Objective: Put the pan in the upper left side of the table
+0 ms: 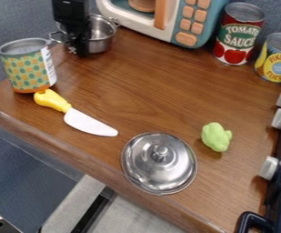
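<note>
The black gripper (76,49) hangs down at the upper left of the camera view, right at the left side of the metal pan (100,42) and in front of part of it. The pan is a small shiny pot with side handles, upright on the wooden table (130,86) in its upper left corner, beside the toy microwave. How the gripper stands against the pan's rim or handle cannot be told.
A patterned can (29,69) and a yellow-handled knife (87,120) lie toward the left. A metal lid (159,163) is near the front edge, a green toy (216,136) right of it. Microwave (185,20), red can (238,34) and yellow can (278,58) line the back; stove knobs (269,168) stand right.
</note>
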{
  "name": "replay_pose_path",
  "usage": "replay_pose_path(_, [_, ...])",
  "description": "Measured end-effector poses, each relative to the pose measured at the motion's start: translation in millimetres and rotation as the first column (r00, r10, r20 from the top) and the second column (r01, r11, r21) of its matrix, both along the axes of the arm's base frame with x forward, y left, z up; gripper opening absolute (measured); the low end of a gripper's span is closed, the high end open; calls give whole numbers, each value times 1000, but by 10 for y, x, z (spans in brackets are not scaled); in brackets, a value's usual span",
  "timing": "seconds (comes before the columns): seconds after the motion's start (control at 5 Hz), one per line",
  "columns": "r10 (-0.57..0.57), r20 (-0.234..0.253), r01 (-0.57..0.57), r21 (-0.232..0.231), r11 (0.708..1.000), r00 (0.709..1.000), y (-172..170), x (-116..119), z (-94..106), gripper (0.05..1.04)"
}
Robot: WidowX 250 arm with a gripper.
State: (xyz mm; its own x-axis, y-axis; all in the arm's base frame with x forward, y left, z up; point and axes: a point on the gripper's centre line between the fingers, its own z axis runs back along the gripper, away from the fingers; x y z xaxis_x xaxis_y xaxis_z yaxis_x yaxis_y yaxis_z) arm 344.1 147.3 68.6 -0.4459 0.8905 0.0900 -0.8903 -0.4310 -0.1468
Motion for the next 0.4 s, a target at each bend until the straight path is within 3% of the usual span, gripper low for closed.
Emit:
replay_pose_path(0.2, [-5,-49,5,3,1000,999,-49,3,-60,280])
replay_pose_path(0.4, [-12,-60,13,11,1000,998,-104,10,-58,568])
